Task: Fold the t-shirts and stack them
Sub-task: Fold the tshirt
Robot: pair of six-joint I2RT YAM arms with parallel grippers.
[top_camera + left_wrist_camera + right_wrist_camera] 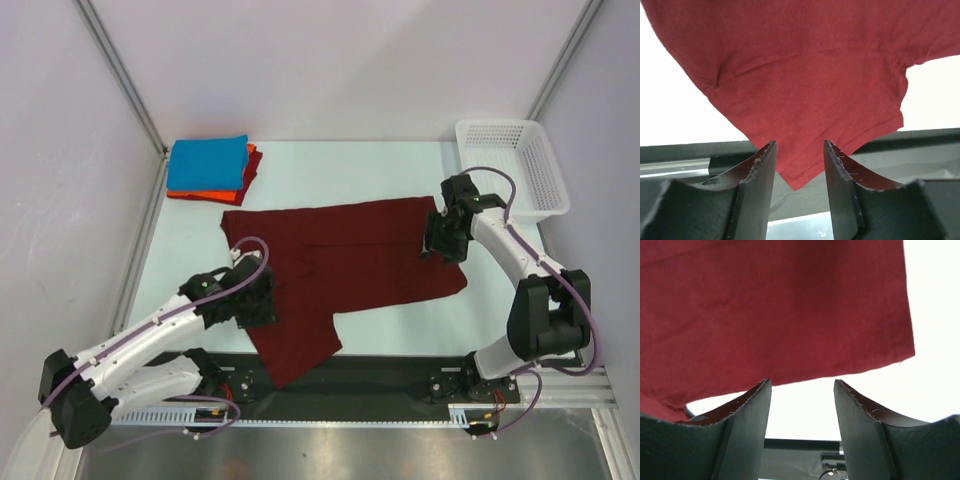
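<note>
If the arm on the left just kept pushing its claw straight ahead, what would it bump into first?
The dark red t-shirt: its pointed corner lies between the open fingers of the left gripper, with more cloth just ahead. Whether it would press in or skim over is unclear.

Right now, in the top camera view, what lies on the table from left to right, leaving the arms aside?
Folded bright blue cloth t-shirt atop an orange-red one, spread dark maroon cloth t-shirt, white plastic mesh basket.

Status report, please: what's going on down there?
Left claw open, right claw open, both at edges of maroon shirt. Shirt spread out, unfolded. Nothing blocking.
</note>
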